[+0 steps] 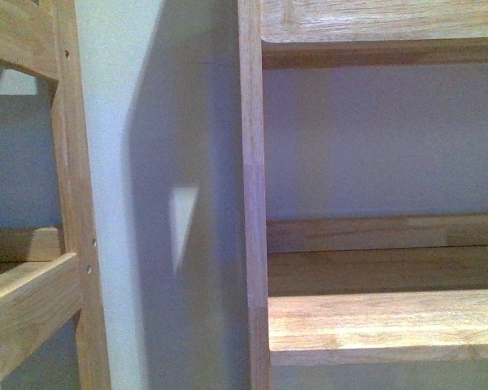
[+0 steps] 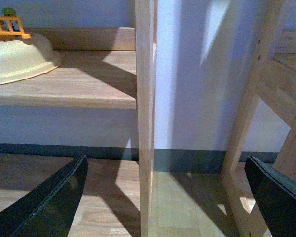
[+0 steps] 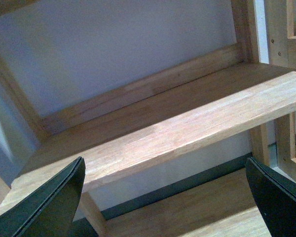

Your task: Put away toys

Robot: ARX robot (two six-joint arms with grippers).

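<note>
- Both arms face wooden shelving: the left gripper [image 2: 165, 197] and right gripper [image 3: 163, 197] are spread wide, nothing between the jaws.
- The plush toy appears in no view, so its whereabouts cannot be told.
- Beyond the right gripper, a bare shelf board [image 3: 177, 128]; the left wrist view shows a cream bowl-like item [image 2: 19, 61] on another shelf [image 2: 79, 81].
- Judgement: find the toy first, keeping clear of the upright post [image 1: 254, 203].
</note>
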